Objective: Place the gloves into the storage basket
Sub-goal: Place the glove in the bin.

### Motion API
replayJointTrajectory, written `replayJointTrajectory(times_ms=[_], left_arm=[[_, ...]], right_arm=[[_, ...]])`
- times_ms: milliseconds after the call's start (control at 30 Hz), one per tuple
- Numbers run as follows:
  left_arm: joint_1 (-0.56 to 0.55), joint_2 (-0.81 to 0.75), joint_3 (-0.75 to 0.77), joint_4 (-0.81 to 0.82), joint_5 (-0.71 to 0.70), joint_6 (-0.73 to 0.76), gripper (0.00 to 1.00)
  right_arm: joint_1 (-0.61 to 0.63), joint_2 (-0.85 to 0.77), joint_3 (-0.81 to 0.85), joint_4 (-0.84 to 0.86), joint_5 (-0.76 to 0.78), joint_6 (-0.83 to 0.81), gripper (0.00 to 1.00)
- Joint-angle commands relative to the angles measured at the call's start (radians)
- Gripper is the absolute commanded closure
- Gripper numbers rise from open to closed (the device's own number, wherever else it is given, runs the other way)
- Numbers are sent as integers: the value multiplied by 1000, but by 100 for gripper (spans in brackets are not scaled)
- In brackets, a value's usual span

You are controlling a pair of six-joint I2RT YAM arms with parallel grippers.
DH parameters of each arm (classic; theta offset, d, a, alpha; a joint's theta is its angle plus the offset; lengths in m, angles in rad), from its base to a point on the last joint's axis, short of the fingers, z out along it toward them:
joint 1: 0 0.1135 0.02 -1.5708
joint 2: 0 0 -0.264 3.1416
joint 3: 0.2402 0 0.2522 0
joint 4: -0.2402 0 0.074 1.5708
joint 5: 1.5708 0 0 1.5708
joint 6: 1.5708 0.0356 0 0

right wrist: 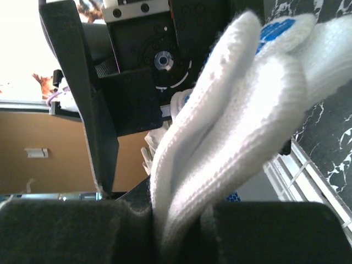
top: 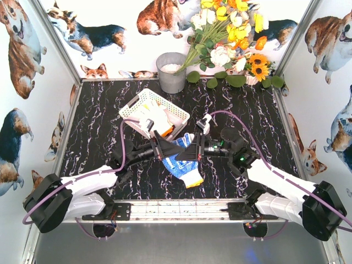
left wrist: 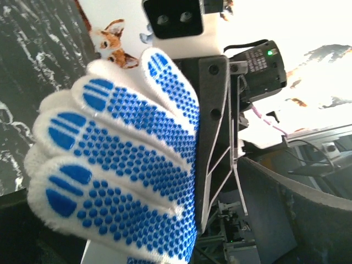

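R gripper jaws pinching blue-dotted glove over table ctr, L gripper jaws spread beside it, basket nr far edge

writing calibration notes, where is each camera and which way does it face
Top external: above, behind the bases, looking down on left gripper, right gripper, storage basket and dotted glove.
Left wrist: on the left arm, facing the glove's dotted palm; own finger lower right.
Right wrist: on the right arm, its fingers pinching the glove's white back.
Shared: both wrists see that glove, opposite sides.
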Motion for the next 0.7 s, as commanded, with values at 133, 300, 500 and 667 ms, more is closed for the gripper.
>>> replayJointTrajectory(times_ms=[133, 300, 500, 667], left_arm=[[10, -50, 16, 116, -47, -58, 0], [10, -92, 12, 75, -80, -33, 3], [9, -100, 9, 61, -97, -32, 20], [13, -102, 15, 20, -108, -4, 40]], right_arm=[[24, 10, 58, 60, -53, -40, 100], [27, 13, 61, 60, -61, -47, 100], [32, 16, 69, 52, -64, -58, 100], [32, 22, 102, -62, -40, -116, 100]])
